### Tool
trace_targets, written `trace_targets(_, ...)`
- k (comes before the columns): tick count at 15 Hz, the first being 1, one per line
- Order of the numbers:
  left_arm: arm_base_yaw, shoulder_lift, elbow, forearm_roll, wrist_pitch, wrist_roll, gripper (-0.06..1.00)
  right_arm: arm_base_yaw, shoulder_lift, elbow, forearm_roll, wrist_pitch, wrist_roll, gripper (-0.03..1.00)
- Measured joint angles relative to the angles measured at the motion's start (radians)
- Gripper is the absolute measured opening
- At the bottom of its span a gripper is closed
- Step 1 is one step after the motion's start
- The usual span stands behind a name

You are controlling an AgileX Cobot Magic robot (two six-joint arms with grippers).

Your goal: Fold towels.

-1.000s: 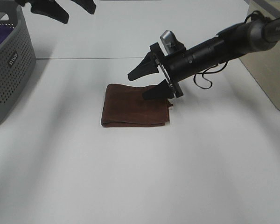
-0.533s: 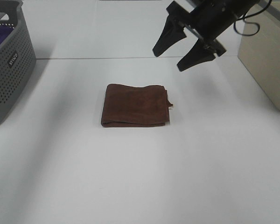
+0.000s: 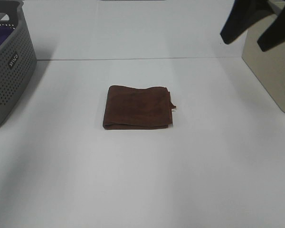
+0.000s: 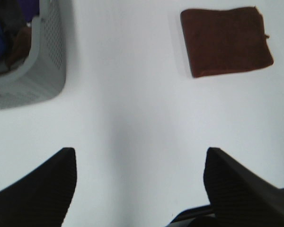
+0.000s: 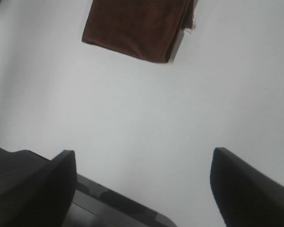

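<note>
The dark reddish-brown towel [image 3: 137, 106] lies folded into a flat rectangle in the middle of the white table [image 3: 142, 180], with a small white tag [image 3: 174, 109] at its right edge. It also shows in the left wrist view [image 4: 225, 40] and the right wrist view [image 5: 138, 27]. My right gripper [image 3: 255, 31] is open and empty, raised at the far right, well clear of the towel. My left gripper [image 4: 137, 184] is open and empty, high above the table; it is out of the exterior view.
A grey perforated basket [image 3: 9, 61] holding purple cloth stands at the far left, also in the left wrist view [image 4: 35, 61]. A beige box [image 3: 270, 66] stands at the right edge, under the right gripper.
My right gripper has lifted off the folded towel and pulled back up and to the right, open. The left gripper has left the exterior view. The towel has not moved.
</note>
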State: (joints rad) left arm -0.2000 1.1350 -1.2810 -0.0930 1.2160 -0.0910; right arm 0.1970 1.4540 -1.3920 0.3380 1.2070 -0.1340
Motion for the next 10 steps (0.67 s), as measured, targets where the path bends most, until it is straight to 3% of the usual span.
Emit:
trace_targets(6,0.0,-0.562,0.543,0.003,0.002,-0.022,0.71,0.0,-0.467,0.54,-0.162,-0.092,0.075,0.74)
trace_targets(8,0.0,-0.701,0.625,0.004,0.002,-0.022,0.71,0.0,-0.591,0.661,-0.205,-0.107,0.094,0.74)
trace_targets(9,0.0,-0.856,0.682,0.004,0.003,0.001,0.71,0.0,-0.742,0.796,-0.242,-0.145,0.117,0.74)
trace_targets(10,0.0,-0.856,0.682,0.004,0.003,0.001,0.71,0.0,-0.742,0.796,-0.242,-0.145,0.117,0.74)
